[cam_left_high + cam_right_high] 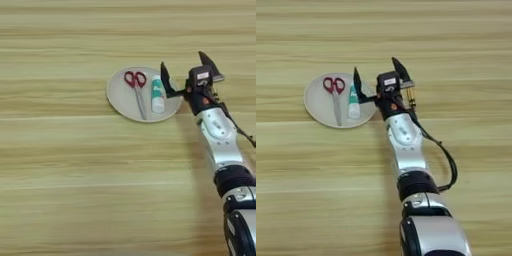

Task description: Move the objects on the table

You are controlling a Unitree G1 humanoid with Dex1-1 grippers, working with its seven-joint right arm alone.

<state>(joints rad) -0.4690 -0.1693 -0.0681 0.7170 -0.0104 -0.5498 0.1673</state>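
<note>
- The silver forearm point(406, 145), nearest the camera, rises from the bottom edge of the frame toward the centre.
- The counter point(60, 190) fills the whole frame.
- The round beige plate point(119, 95) sits just above centre and holds two things.
- The tool point(378, 77) hangs at the plate's right rim, its black fingers spread wide and empty.
- The red-handled scissors point(137, 90) lie on the plate.
- The white-and-teal glue stick point(158, 95) lies beside them, so two objects look placed.
- The screwdriver point(410, 96), right of the tool, looks still to be moved; no green block is visible.
</note>
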